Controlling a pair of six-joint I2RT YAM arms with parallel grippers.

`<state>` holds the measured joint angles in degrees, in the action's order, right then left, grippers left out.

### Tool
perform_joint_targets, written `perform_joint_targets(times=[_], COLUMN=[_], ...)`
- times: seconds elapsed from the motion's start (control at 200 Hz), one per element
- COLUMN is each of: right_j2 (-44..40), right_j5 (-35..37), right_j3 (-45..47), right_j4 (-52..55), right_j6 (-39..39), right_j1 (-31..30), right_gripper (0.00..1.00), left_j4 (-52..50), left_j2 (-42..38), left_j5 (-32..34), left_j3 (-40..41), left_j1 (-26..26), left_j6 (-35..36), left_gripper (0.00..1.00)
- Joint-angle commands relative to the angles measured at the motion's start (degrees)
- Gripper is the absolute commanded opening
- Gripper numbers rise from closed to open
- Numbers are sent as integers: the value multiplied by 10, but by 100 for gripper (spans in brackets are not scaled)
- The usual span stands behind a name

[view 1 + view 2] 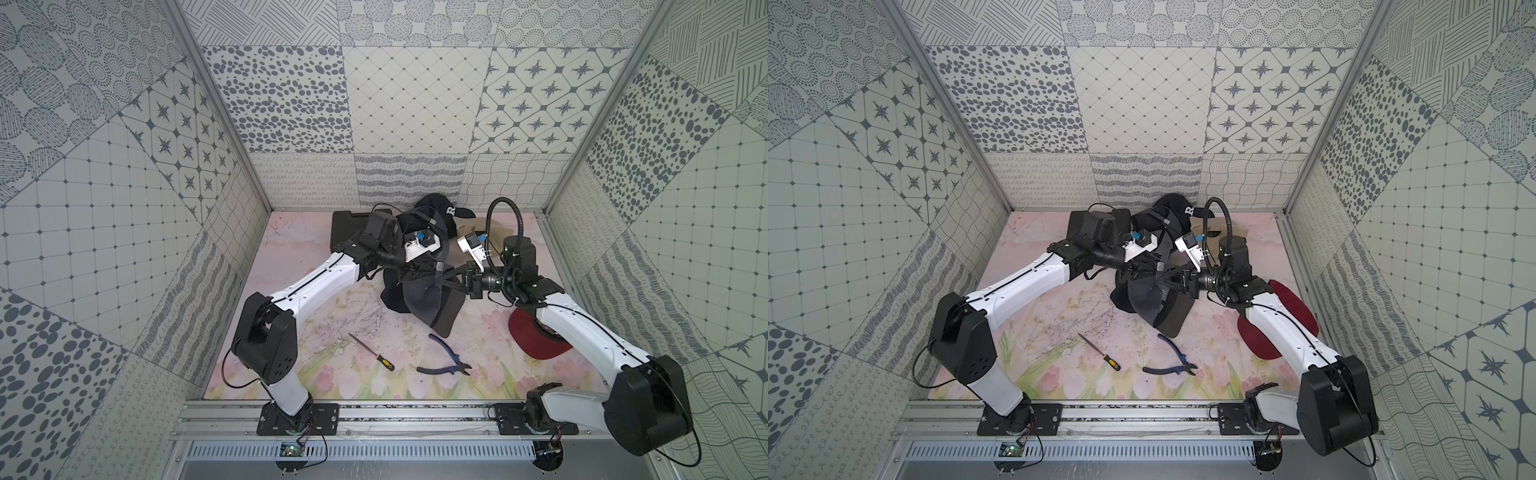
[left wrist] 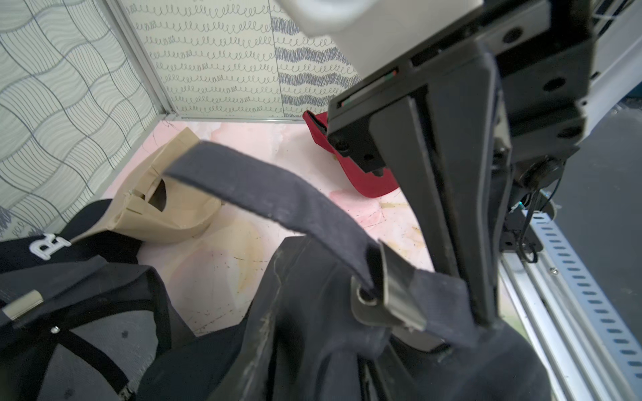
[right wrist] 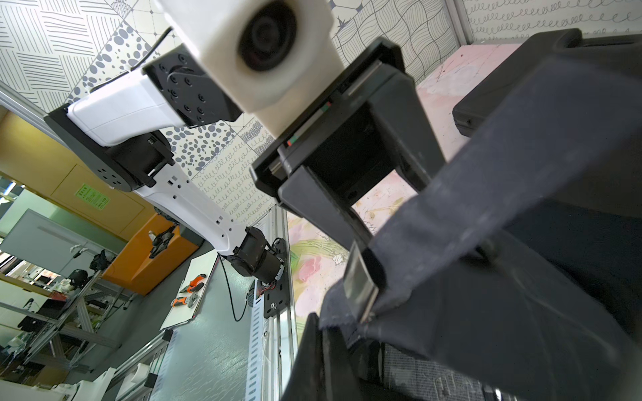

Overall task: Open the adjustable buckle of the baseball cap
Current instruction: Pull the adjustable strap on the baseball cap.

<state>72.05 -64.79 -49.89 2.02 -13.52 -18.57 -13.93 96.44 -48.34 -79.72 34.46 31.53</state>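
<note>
Cap point(image 1: 419, 299): held up between the arms.
Buckle point(image 2: 392, 295): on strap point(image 2: 278, 198), flanked by both grippers.
Right gripper point(image 2: 486, 319): clamped on strap tail point(image 2: 441, 295), just past buckle.
Left gripper point(image 3: 396, 217): jaws partly apart, astride strap; grip not confirmed.
Axis: strap runs gripper to gripper.

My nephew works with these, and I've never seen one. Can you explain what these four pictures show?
Two white-and-black robot arms stand on a flowered table. Two pictures look down from overhead; the other two come from cameras on the arms' wrists. The right hand is shut on the strap of a dark cap, just past its metal buckle. The left hand is at the buckle, jaws apart. Also lying there: a screwdriver, pliers, a red cap, a beige cap, a black cap with an R and a black case.
</note>
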Motion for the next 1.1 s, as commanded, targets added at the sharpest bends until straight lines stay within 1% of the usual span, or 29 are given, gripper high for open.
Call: perform_joint_targets(times=[0.0,0.045,0.135,0.335,0.41,0.495,0.72,0.8,0.895,0.92,0.94,0.99,1.01,1.071,1.096], right_j2=[3,2,-2,-17,-12,-5,-5,-20,-34,-34,-34,-30,-28,-21,-19], right_j5=[24,37,57,96,95,97,104,113,115,113,111,102,98,83,77], right_j3=[8,12,19,25,27,32,50,54,47,41,37,22,17,4,0], right_j4=[-41,-54,-73,-85,-80,-76,-74,-72,-62,-56,-51,-37,-32,-18,-11], right_j6=[-14,-24,-38,-46,-44,-39,-34,-30,-21,-20,-18,-15,-14,-2,5], right_j1=[0,0,0,0,0,0,-1,0,1,2,3,5,6,8,10], right_gripper=[0,0,0,0,0,0,0,0,0,0,0,0,0,0,0], left_j4=[47,50,68,124,141,153,120,109,84,81,79,86,93,108,109], left_j2=[11,14,15,11,10,9,14,14,14,13,12,5,1,-9,-13], left_j5=[-31,-33,-19,12,44,72,75,70,65,64,61,63,64,62,61], left_j3=[-16,-17,-10,2,2,-5,-49,-50,-49,-46,-43,-28,-21,5,11], left_j1=[4,4,4,5,4,3,3,3,4,4,4,4,4,4,4], left_j6=[-36,-46,-80,-193,-237,-269,-292,-283,-253,-245,-237,-219,-211,-179,-163], left_gripper=[22,12,0,0,0,0,0,0,0,5,12,37,45,62,66])
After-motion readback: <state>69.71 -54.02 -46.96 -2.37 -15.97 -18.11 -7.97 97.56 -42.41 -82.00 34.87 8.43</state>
